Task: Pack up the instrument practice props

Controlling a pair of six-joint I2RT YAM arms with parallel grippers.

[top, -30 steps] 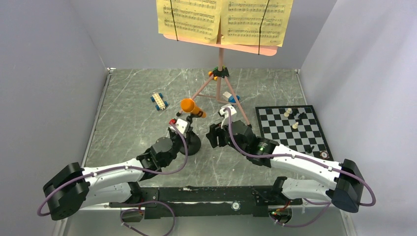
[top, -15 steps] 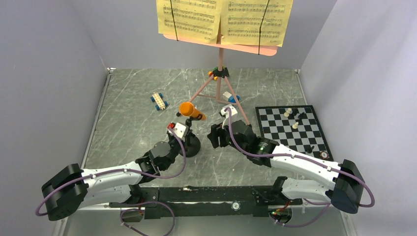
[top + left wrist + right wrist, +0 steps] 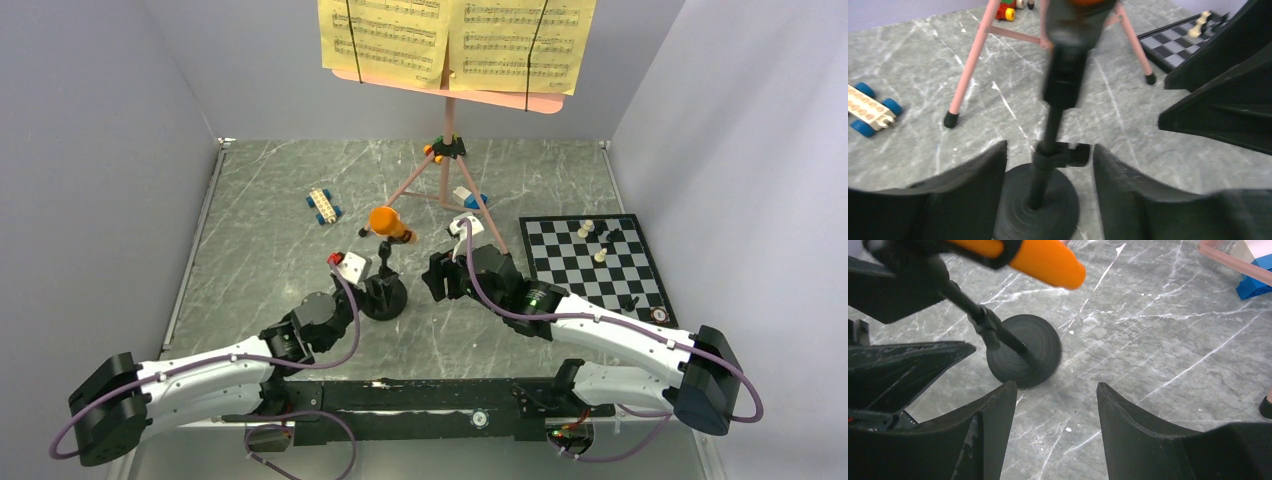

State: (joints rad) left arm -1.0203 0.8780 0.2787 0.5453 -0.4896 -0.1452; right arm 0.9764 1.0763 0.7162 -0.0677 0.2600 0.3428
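The small black mic stand (image 3: 384, 298) stands upright on its round base (image 3: 1038, 205), and the orange microphone (image 3: 387, 222) is clipped at its top. My left gripper (image 3: 1049, 147) is open, a finger on each side of the stand's post without touching it. My right gripper (image 3: 1055, 385) is open and holds nothing; it sits just right of the base (image 3: 1024, 350), below the microphone (image 3: 1043, 257). The pink music stand (image 3: 449, 120) rises at the back on tripod legs (image 3: 975, 55), carrying the yellow sheet-music pages (image 3: 450, 40).
A chessboard (image 3: 595, 262) with a few pieces lies at the right. A blue-and-white wheeled toy block (image 3: 323, 205) sits left of the tripod, and another block (image 3: 470, 197) lies between its legs. Grey walls close in the left, right and back.
My left gripper has opened off the mic stand's post and its arm has drawn back toward the near left. The stand stays upright. The right arm has not moved.
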